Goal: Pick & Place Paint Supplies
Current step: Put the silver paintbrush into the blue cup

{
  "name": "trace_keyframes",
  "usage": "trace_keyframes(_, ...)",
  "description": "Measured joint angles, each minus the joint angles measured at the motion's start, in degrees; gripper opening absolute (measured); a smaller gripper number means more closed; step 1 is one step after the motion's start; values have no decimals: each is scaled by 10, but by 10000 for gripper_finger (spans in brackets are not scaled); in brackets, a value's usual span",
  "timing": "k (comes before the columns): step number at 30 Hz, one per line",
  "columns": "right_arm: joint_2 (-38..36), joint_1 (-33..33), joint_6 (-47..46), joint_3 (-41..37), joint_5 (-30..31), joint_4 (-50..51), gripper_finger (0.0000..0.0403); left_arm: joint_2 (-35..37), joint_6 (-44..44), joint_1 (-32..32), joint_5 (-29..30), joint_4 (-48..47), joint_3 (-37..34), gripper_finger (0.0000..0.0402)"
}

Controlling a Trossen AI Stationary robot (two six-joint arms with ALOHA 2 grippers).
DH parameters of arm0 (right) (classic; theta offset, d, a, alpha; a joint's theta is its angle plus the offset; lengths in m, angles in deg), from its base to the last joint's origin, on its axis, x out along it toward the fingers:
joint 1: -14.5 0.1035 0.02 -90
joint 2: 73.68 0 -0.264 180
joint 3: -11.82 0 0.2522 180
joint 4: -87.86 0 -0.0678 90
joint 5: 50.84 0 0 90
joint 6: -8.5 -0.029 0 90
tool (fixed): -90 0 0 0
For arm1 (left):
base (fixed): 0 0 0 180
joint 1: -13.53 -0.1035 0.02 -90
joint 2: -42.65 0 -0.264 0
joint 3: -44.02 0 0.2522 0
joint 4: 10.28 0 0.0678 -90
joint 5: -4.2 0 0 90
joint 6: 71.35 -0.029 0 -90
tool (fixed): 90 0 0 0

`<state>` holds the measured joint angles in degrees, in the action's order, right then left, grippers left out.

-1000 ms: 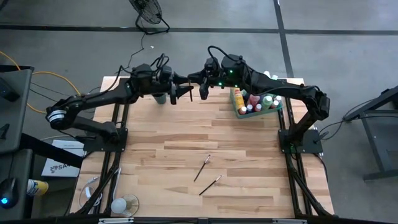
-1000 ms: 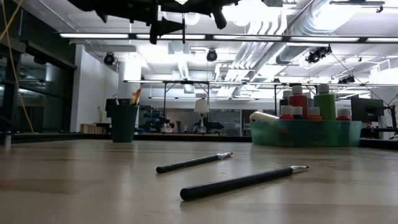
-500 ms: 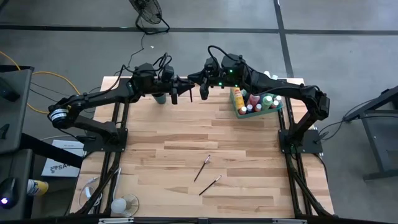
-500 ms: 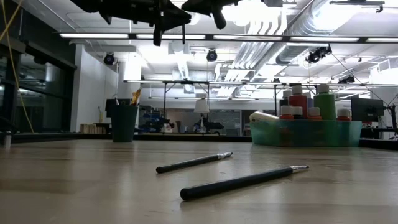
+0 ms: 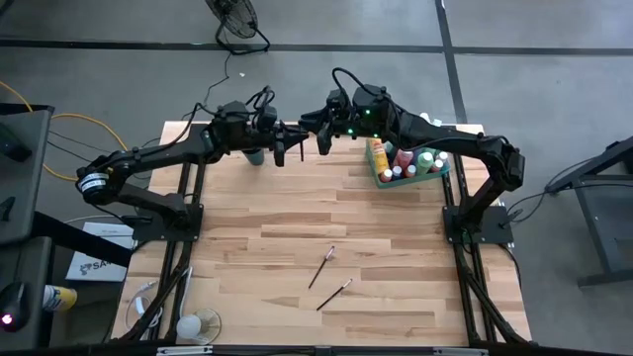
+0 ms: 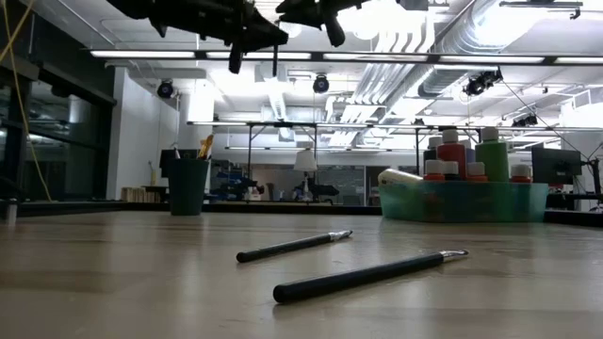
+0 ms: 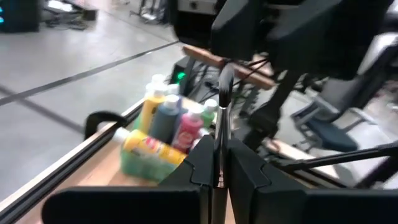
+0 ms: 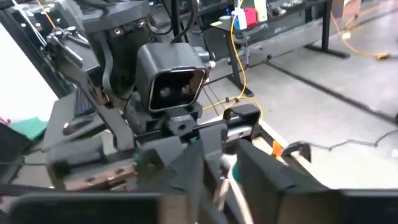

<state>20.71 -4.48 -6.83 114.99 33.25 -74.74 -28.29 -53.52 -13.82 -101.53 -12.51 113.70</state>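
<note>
Lying nearest the front edge of the worktop (image 5: 396, 247), approx. centre: two loose brushes, dark handles, flat on the wood. Nearer brush (image 6: 363, 276) sits close to farther brush (image 6: 292, 246); both lie at a slant, not touching each other, nothing touching either.

Mid worktop: bare wood.

Far side, R corner: green tray (image 6: 462, 202) standing on the worktop. Paint bottles (image 5: 406, 158) packed upright inside it, red, green and pink ones visible, caps whitish; one yellow bottle lies on its side at the tray's inner end. Exact count cannot be told.

Far side, L of centre: dark cup (image 6: 188, 186) upright on the worktop, items sticking out of its top; what they are cannot be told.

Above the far edge, betw. cup and tray, both arms are raised well clear of the worktop, tips facing each other.

Left gripper (image 5: 280, 150): jaws closed tight on a thin paintbrush (image 7: 222, 109), pinched near the metal ferrule; per L wrist view the bristle end stands up out of the jaws.

Right gripper (image 5: 321, 145): just beside the L one, at approx. the same height. Jaws a little apart per R wrist view. A thin pale sliver shows in the gap; no firm hold on it can be made out.
</note>
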Motion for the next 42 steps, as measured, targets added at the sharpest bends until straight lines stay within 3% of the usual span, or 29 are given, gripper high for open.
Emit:
trace_keyframes(4,-4,-3,-16,0,5,17,160,6,-29,0,72,-48,0,17)
trace_keyframes(11,-32,-5,-8,0,63,67,279,27,-77,0,346,-159,0,17)
trace_keyframes(15,-46,-7,-7,0,73,65,309,27,-71,0,454,-176,-1,17)
trace_keyframes(21,-56,-11,2,0,75,67,318,28,8,0,585,-187,-43,17)
trace_keyframes(31,-56,-11,6,0,75,94,318,33,108,0,671,-185,-111,18)
trace_keyframes(34,-56,-11,6,0,75,94,318,32,111,-1,703,-186,-123,35)
trace_keyframes(42,-56,-10,6,0,75,93,318,24,111,-1,688,-190,-128,65)
